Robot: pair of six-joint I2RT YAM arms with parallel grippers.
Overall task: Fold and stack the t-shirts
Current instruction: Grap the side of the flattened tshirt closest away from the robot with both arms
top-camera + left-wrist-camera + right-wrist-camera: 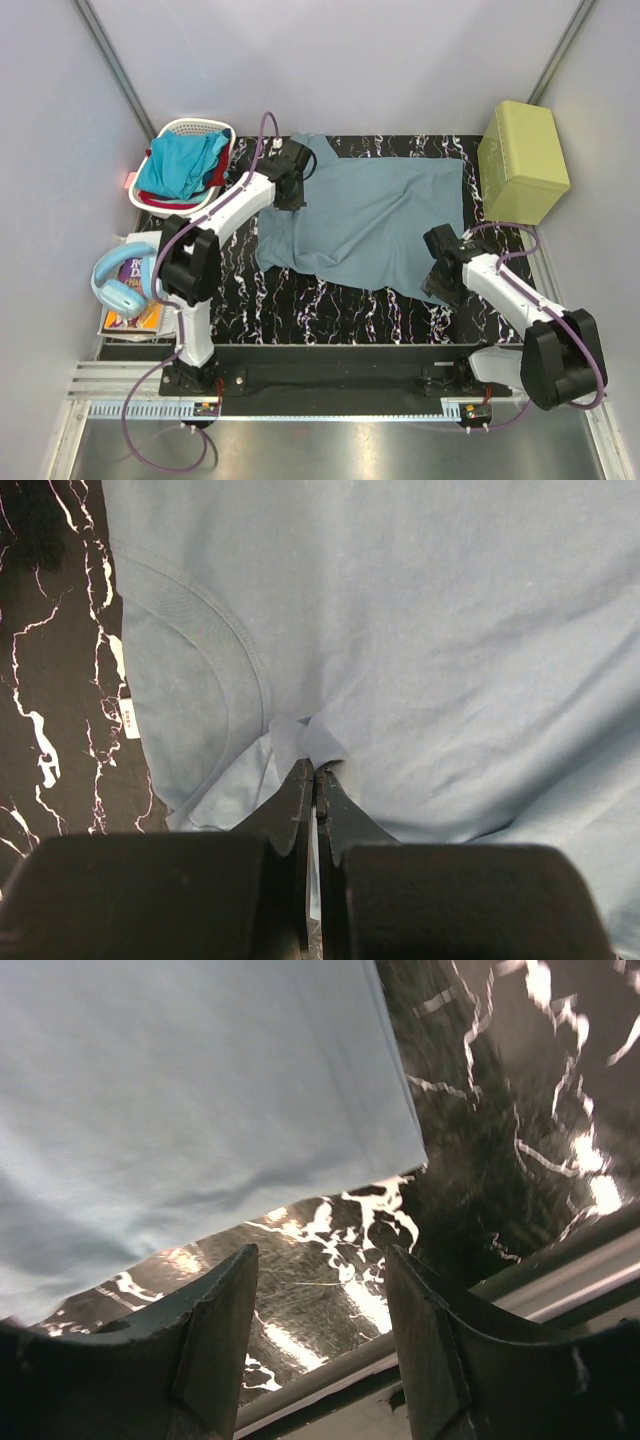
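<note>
A muted grey-blue t-shirt (375, 215) lies spread on the black marbled table (330, 310). My left gripper (293, 195) sits at its left edge near the collar. In the left wrist view my left gripper (315, 770) is shut on a pinch of the grey-blue cloth (430, 630) beside the neckline (215, 650). My right gripper (437, 282) is open and empty at the shirt's near right corner; the right wrist view shows my right gripper (320, 1260) over bare table, just off the hem (200, 1090). A turquoise t-shirt (175, 165) and a red one (222, 150) lie in the basket.
A white laundry basket (195, 127) stands at the back left. A yellow-green box (522, 160) stands at the back right. Blue headphones (120, 285) rest on books (135, 322) at the left edge. A metal rail (330, 410) runs along the near edge.
</note>
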